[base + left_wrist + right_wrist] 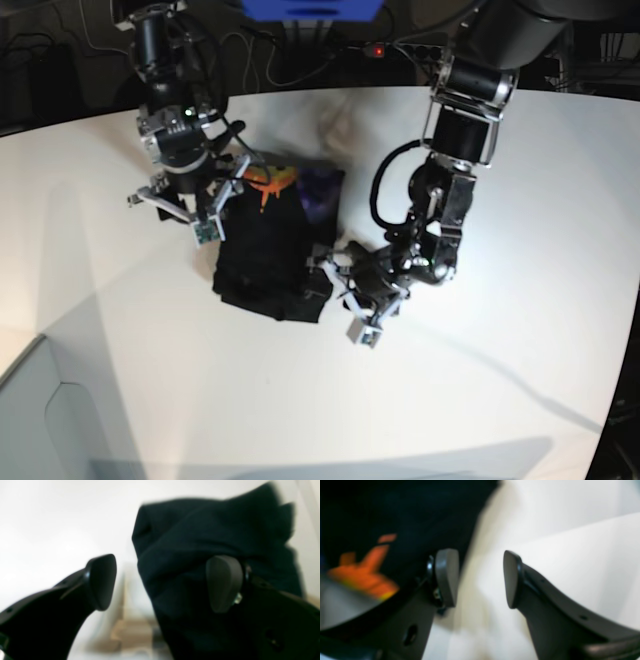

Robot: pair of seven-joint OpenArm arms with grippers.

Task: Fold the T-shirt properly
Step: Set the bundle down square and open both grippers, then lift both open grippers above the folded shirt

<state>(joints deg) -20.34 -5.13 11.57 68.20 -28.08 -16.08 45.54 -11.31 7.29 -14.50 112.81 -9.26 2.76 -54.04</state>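
The black T-shirt [272, 250] lies as a folded bundle on the white table [500, 390], with an orange and purple print [272, 184] showing at its far end. My left gripper [347, 298] stands open at the bundle's near right corner. In the left wrist view the dark T-shirt fabric [200, 530] sits just beyond the left gripper [162, 583], behind its right finger. My right gripper [187, 213] hovers open at the shirt's left edge. The right wrist view shows the right gripper [480, 578] empty, with the orange print [365, 575] to its left.
Cables and a blue box [310, 8] sit past the table's far edge. A pale grey surface [40, 420] sits lower at the near left corner. Both wrist views are blurred.
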